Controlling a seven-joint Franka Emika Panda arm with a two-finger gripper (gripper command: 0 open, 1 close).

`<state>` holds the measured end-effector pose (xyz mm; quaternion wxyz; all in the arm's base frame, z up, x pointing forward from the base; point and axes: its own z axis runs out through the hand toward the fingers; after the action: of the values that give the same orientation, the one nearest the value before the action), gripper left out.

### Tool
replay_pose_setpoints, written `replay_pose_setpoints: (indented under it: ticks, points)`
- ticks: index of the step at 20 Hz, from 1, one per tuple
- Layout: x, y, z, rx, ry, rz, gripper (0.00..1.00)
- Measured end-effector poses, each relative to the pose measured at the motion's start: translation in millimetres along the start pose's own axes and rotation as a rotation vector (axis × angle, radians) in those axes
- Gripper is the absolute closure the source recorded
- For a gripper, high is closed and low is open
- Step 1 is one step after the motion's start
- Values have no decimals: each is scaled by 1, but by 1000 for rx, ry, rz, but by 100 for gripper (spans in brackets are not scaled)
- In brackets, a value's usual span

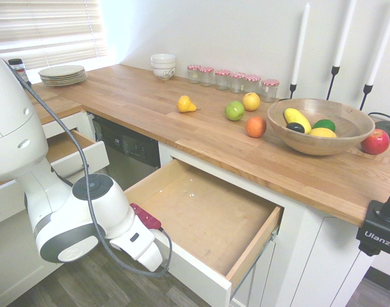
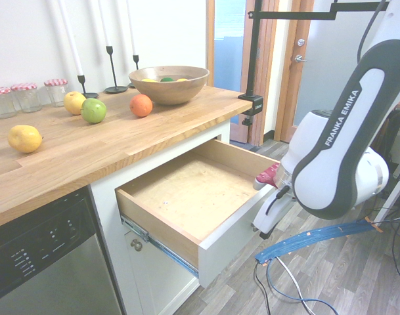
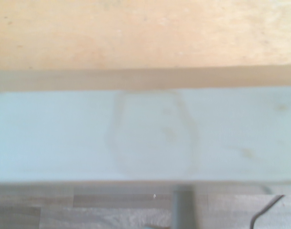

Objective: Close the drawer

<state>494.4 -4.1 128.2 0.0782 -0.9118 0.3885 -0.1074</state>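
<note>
Against the white front of the wide-open drawer [image 2: 186,190] the closed, empty hand [image 2: 264,231] presses; only the wrist view shows its handle post [image 3: 183,207].

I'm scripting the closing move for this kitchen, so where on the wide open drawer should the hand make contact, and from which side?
Best on the drawer's flat white front panel, near its middle, coming from the room side and pushing straight toward the cabinet. The front is broad and flat, and the drawer runs on side rails, so a centered push should keep it from skewing. The handle is only partly visible here.

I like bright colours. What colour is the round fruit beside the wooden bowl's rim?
Red apple, clearest in the first exterior view.
</note>
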Motion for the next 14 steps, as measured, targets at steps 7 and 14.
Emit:
replay_pose_setpoints:
  ticks: [7, 14]
  points:
    - [38, -52, -1, 5, 16, -16, 100]
    - [71, -85, 19, 9, 8, -13, 100]
